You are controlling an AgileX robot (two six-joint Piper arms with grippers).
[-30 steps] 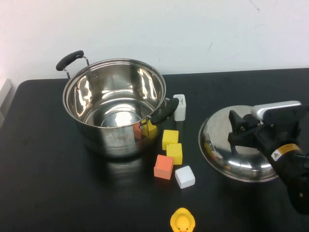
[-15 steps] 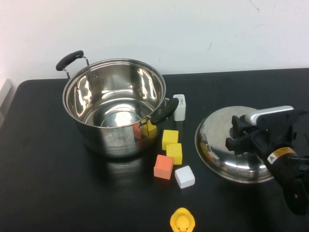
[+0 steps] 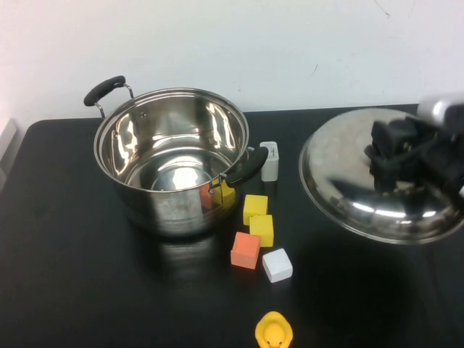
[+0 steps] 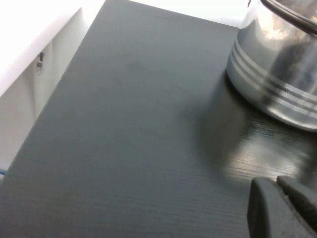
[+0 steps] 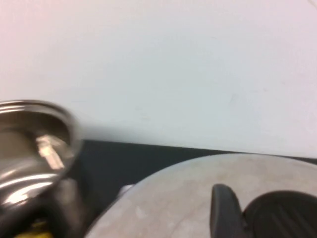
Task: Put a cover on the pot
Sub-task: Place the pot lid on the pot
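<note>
Right tool point(image 3: 406, 156) is clamped on the lid point(image 3: 355, 185) knob, so keep it level over the pot point(image 3: 172, 156); left tool point(image 4: 285, 208) is parked, can't tell its state.

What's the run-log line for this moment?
right gripper: shut on lid, lifted off table | pot: uncovered | left gripper: parked near pot

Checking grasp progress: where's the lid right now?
High view: the lid is on the robot's right, held by the right gripper, right of the white block and the pot. The left gripper sits beside the pot.
</note>
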